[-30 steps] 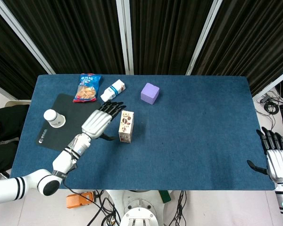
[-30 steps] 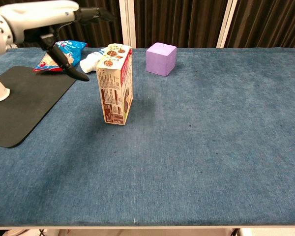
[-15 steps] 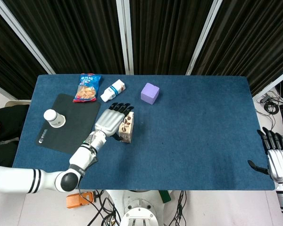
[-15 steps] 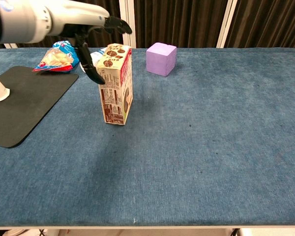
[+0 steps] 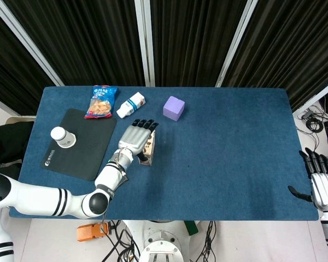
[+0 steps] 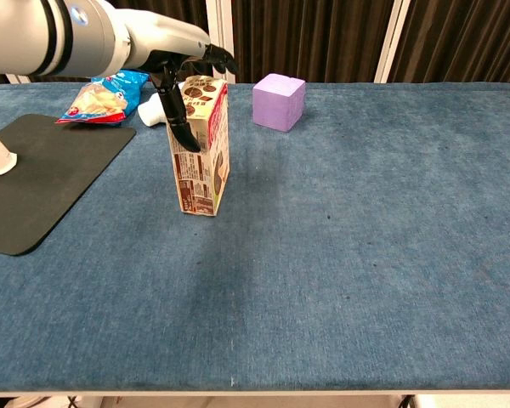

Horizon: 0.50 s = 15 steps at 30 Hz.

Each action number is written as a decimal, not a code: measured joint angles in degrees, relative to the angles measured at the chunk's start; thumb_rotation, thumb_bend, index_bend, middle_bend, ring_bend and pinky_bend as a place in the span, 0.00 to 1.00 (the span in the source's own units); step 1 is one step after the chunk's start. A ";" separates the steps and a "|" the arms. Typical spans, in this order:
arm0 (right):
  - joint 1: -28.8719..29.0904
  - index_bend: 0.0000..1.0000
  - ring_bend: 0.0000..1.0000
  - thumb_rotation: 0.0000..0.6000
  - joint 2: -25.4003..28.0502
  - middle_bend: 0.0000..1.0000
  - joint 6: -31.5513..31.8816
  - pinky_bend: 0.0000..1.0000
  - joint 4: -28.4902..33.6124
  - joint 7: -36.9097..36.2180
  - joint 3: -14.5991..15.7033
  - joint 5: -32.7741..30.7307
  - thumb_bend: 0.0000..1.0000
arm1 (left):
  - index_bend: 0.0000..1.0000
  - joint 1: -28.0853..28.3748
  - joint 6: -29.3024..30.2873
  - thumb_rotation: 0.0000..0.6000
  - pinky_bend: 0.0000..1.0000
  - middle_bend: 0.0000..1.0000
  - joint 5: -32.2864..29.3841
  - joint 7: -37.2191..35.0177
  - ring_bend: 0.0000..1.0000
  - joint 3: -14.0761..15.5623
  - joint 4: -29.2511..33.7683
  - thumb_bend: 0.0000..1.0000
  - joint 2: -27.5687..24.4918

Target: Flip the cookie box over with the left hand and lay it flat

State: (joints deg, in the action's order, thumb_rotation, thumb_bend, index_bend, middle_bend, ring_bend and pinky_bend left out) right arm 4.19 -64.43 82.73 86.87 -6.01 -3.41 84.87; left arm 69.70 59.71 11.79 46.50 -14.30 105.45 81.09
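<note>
The cookie box (image 6: 202, 157) stands upright on the blue table (image 6: 365, 255), left of centre. My left hand (image 6: 177, 53) reaches over its top from the left: the fingers lie spread across the top edge and the thumb hangs down in front of the box's front face. In the head view the left hand (image 5: 135, 140) covers most of the cookie box (image 5: 150, 147). Whether the fingers press on the box or only touch it is unclear. My right hand (image 5: 322, 186) hangs open beyond the table's right front corner, holding nothing.
A purple cube (image 6: 279, 100) stands behind and to the right of the box. A small white bottle (image 6: 153, 109) and a snack bag (image 6: 102, 95) lie behind it on the left. A paper cup (image 5: 62, 137) sits on the black mat (image 6: 42, 178).
My left hand has moved right from beside the box until it is over its top, with the thumb now at the front face. The box still stands upright.
</note>
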 measured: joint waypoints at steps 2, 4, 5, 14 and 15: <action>-0.01 0.00 0.00 1.00 -0.02 0.00 0.00 0.00 -0.09 -0.10 -0.01 -0.02 0.28 | 0.08 0.39 -0.09 1.00 0.14 0.07 -0.57 0.23 0.07 0.46 -0.55 0.00 0.18; -0.01 0.00 0.00 1.00 -0.04 0.00 -0.07 0.00 -0.14 -0.10 0.00 -0.09 0.28 | 0.16 0.60 0.12 1.00 0.19 0.14 -0.59 0.17 0.14 0.74 -1.24 0.00 0.56; 0.00 0.00 0.00 1.00 -0.05 0.00 -0.12 0.00 -0.14 -0.10 0.01 -0.11 0.28 | 0.20 0.59 0.25 1.00 0.22 0.19 -0.49 -0.04 0.19 0.79 -1.46 0.00 0.73; -0.12 0.00 0.00 1.00 -0.02 0.00 0.16 0.00 0.25 0.12 0.03 -0.04 0.28 | 0.38 -0.93 0.64 1.00 0.38 0.43 2.56 -4.47 0.40 0.82 -2.48 0.00 1.50; -0.16 0.00 0.00 1.00 0.00 0.00 0.21 0.00 0.29 0.15 0.03 -0.04 0.28 | 0.38 -1.37 0.46 1.00 0.38 0.43 3.24 -5.45 0.40 0.73 -2.37 0.01 1.34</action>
State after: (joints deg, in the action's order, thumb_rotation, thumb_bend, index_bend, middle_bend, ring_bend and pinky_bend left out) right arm 4.03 -64.43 82.94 87.16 -5.86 -3.38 84.83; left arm 68.33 60.17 15.03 41.05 -13.57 103.08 82.43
